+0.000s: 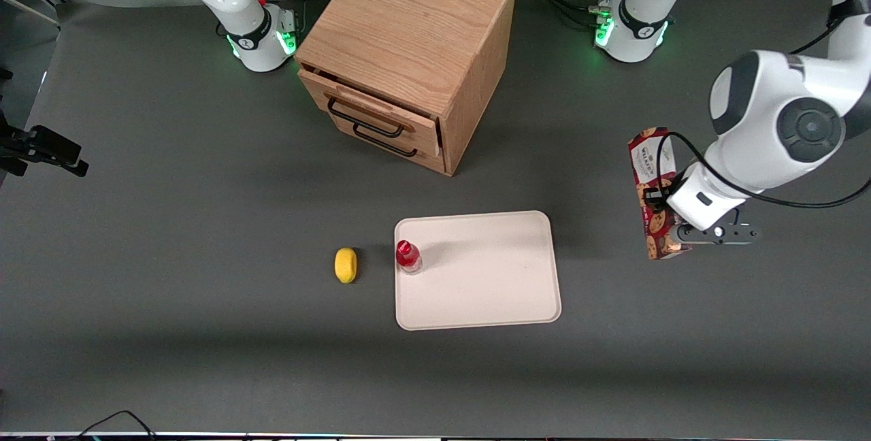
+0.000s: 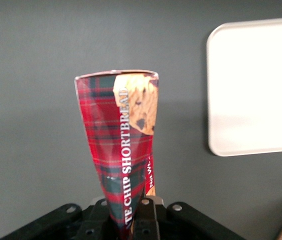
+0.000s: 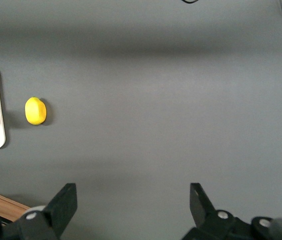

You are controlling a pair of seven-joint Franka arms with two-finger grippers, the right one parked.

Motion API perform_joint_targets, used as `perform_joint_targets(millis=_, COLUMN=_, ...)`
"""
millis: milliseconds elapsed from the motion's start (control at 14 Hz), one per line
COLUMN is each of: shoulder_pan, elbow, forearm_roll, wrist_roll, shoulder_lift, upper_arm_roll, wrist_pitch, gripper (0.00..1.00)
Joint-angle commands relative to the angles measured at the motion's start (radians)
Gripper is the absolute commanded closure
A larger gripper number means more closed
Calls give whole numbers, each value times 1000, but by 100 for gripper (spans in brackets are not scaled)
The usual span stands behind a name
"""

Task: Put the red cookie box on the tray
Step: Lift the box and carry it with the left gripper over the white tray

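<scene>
The red cookie box (image 1: pixel 653 186) is a long dark-red tartan carton printed with cookies. It hangs above the table toward the working arm's end, beside the tray and apart from it. My left gripper (image 1: pixel 670 240) is shut on the box's middle. In the left wrist view the box (image 2: pixel 123 145) runs out from between the fingers (image 2: pixel 153 217), which press both its sides. The cream-beige tray (image 1: pixel 486 278) lies flat at mid-table; its corner shows in the left wrist view (image 2: pixel 253 90).
A small red-capped bottle (image 1: pixel 407 256) stands on the tray's edge nearest the parked arm. A yellow lemon (image 1: pixel 346 265) lies beside it on the table. A wooden drawer cabinet (image 1: pixel 408 53) with its top drawer slightly open stands farther from the front camera.
</scene>
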Motion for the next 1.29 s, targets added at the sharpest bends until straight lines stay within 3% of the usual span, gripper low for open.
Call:
perform_joint_targets(millis=0, shoulder_pan=-66, elbow=303, forearm_roll=10, wrist_roll=-117, shoulder_lift=183, upper_arm_roll=-24, wrist_pitch=-120, gripper=100)
perform_joint_targets(millis=357, shoulder_pan=-178, elbow=585, forearm_roll=68, wrist_roll=-219, shoulder_lift=456, upper_arm_roll=-45, wrist_pitch=-47, gripper=100)
perform_joint_targets(millis=857, shoulder_pan=-251, elbow=433, forearm_roll=270, wrist_roll=-417, shoulder_lift=604, upper_arm_roll=-45, wrist_pitch=243, gripper=100)
perform_joint_targets(millis=1214, shoulder_pan=-251, elbow=316, forearm_roll=274, wrist_roll=-443, shoulder_lift=604, upper_arm_roll=-36, wrist_pitch=382, gripper=100)
